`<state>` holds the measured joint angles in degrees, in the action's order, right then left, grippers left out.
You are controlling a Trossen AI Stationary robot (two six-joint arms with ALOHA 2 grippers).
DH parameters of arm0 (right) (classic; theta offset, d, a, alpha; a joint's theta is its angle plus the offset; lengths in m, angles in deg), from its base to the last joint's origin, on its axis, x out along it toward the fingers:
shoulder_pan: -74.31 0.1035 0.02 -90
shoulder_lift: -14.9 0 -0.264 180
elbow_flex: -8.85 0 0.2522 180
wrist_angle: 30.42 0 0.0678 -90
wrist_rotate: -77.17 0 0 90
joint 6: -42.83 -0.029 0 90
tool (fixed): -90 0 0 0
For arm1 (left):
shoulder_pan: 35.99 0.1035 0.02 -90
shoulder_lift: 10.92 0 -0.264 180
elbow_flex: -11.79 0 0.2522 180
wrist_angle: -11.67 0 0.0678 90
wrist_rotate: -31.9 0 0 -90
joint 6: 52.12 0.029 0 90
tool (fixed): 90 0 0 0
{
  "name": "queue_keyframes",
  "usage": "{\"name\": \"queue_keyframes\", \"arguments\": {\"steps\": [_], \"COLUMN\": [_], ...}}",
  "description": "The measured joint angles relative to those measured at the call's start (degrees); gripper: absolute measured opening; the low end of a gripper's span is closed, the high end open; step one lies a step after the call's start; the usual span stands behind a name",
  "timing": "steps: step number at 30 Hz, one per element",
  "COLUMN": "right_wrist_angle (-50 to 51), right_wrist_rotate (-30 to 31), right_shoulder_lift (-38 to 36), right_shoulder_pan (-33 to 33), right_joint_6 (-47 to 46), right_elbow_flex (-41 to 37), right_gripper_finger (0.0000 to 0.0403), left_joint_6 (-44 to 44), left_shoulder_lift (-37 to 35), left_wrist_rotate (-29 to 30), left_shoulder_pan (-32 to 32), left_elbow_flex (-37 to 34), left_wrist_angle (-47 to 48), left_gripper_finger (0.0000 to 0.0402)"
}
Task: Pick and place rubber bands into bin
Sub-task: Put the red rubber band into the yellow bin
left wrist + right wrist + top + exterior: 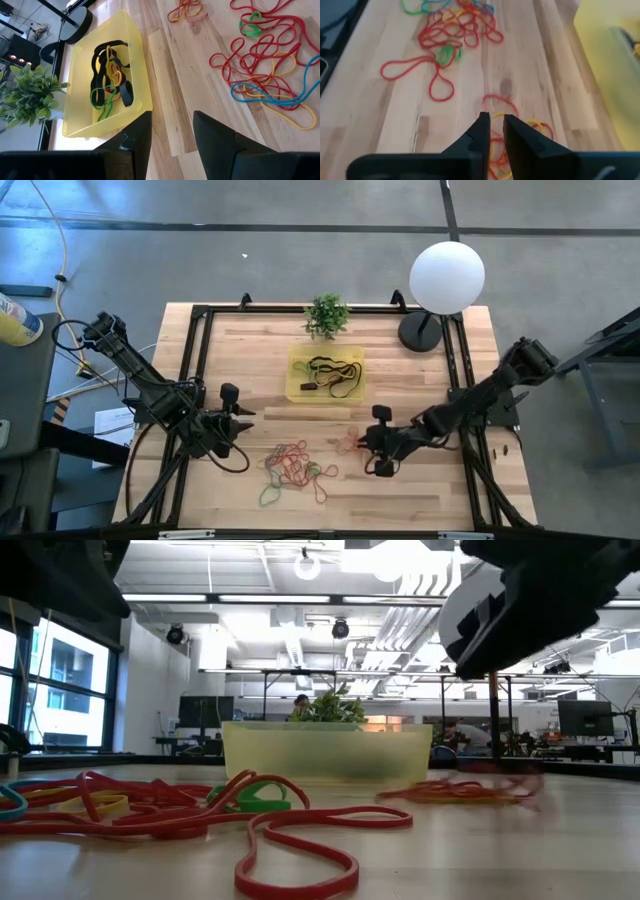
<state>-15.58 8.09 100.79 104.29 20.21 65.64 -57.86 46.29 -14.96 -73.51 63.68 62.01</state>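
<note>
In yellow bin: black, green, orange rubber bands.

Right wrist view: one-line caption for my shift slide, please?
Right gripper, fingers slightly apart, low over a small red-and-yellow rubber band cluster on the table; bigger pile beyond.

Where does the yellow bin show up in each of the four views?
High view: the bin sits centre, just below the potted plant.
Low view: mid-picture, beyond the rubber bands, plant behind it.
Left wrist view: upper left, bands inside.
Right wrist view: only a corner at the right edge.
Shared landmark: the potted plant beside the bin; the right wrist view misses it.
</note>
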Motion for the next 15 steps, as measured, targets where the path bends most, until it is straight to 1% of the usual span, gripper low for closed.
{"name": "queue_keyframes", "arguments": {"steps": [4,10,15], "right_wrist_angle": [0.00,0.03,0.03], "right_wrist_rotate": [0.39,2.52,2.30], "right_shoulder_lift": [2.15,3.88,3.89], "right_shoulder_pan": [0.00,-0.02,0.00], "right_joint_6": [-1.02,-2.26,-2.21], "right_elbow_flex": [0.00,0.00,0.00], "right_gripper_finger": [0.0056,0.0073,0.0103], "left_joint_6": [0.04,0.07,-0.02], "left_shoulder_lift": [0.02,0.01,0.01], "left_wrist_rotate": [0.01,0.00,0.00], "left_shoulder_pan": [0.00,0.00,0.00], "left_elbow_flex": [0.00,0.00,0.00], "left_wrist_angle": [-0.04,-0.06,-0.06], "left_gripper_finger": [0.0134,0.0134,0.0134]}}
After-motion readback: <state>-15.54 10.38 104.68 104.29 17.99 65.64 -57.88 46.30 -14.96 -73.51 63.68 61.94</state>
